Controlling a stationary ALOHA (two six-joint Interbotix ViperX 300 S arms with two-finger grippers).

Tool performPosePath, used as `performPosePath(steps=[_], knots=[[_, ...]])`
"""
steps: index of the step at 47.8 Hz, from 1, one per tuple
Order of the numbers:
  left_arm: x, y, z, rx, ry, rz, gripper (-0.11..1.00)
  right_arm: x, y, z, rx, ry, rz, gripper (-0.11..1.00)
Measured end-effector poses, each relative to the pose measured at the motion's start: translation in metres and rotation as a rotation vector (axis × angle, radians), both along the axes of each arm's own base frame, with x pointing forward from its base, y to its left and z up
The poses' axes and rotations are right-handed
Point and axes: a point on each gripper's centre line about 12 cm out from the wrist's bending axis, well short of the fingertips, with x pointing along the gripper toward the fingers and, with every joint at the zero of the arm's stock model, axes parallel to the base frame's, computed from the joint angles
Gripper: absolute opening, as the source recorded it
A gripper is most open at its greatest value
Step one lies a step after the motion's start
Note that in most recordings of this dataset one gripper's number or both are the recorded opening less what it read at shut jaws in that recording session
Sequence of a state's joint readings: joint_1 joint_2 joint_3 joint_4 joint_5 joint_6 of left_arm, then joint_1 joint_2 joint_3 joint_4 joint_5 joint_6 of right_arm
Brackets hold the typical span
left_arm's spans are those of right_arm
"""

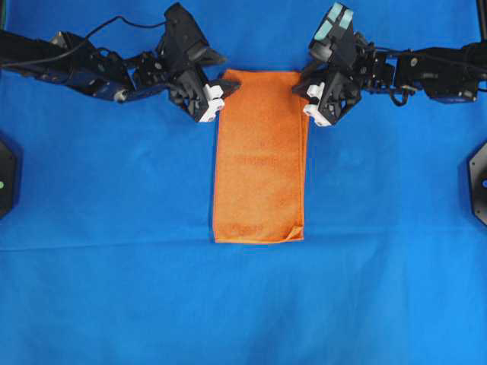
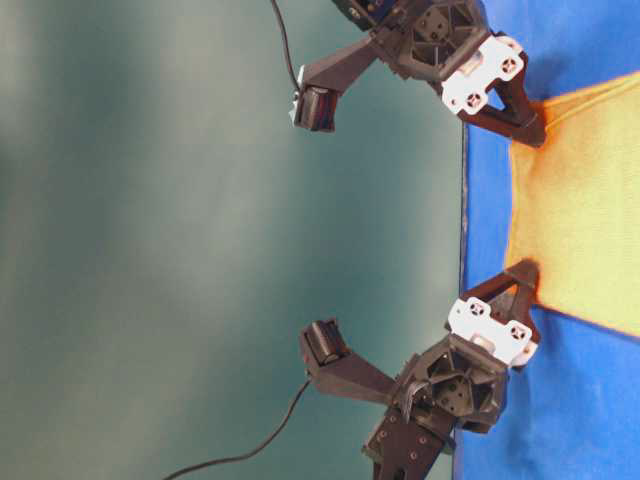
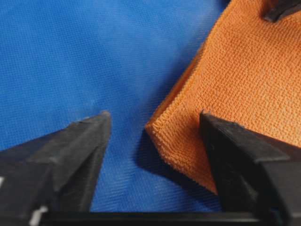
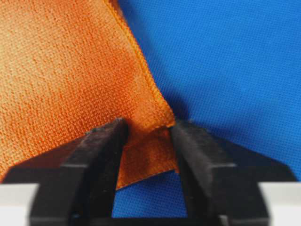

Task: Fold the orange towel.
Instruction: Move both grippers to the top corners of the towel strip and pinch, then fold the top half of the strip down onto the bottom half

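Overhead exterior view: one orange fuzzy microfibre towel [image 1: 260,156] is seen lying flat on the blue cloth-covered desk [image 1: 114,228], already doubled into a long narrow rectangle, its far short edge between two black robot arms. One towel, one blue desk covering and two tools are counted. The left tool [image 1: 218,96] is placed at the towel's far left corner and the right tool [image 1: 310,101] at its far right corner. In the left wrist view the left tool's jaws are found apart, straddling the hemmed corner, one finger [image 3: 244,160] over the orange pile and the other over bare blue; nothing is gripped. In the right wrist view the right tool [image 4: 149,141] is found partly open with the slightly lifted corner lying between its jaws; a firm pinch is not shown. The step in hand is judged to be the taking of the two far corners for a second fold. The next move is judged to call for both jaws to be closed on all layers, and the edge carried evenly to the near end.
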State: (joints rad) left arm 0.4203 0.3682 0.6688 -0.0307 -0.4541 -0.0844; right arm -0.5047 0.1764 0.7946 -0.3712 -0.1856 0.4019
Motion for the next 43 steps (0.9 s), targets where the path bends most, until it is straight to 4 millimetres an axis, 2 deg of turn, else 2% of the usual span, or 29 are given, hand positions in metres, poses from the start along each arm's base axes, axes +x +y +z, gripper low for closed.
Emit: performPosePath(steps=[7, 10, 14, 30, 37, 43], knots=[[-0.002, -0.001, -0.002, -0.004, 0.007, 0.001, 0.28, 0.001, 0.001, 0.0, -0.008, 0.002, 0.012, 0.06], [-0.002, -0.003, -0.002, -0.004, 0.007, -0.003, 0.14, 0.002, 0.001, 0.0, -0.008, 0.0, 0.013, 0.04], [-0.001, -0.004, -0.002, -0.003, 0.007, -0.009, 0.03, 0.002, 0.003, 0.0, -0.008, 0.002, 0.018, 0.04], [0.002, -0.003, 0.001, 0.065, 0.047, -0.063, 0.03, 0.003, 0.005, 0.003, -0.008, -0.005, 0.019, 0.04], [0.003, -0.003, 0.016, 0.08, 0.049, -0.073, 0.03, 0.003, 0.006, 0.015, -0.022, -0.024, 0.02, 0.04], [0.003, -0.004, 0.044, 0.103, 0.02, -0.081, 0.03, 0.0, 0.007, 0.029, -0.035, -0.04, 0.015, 0.04]])
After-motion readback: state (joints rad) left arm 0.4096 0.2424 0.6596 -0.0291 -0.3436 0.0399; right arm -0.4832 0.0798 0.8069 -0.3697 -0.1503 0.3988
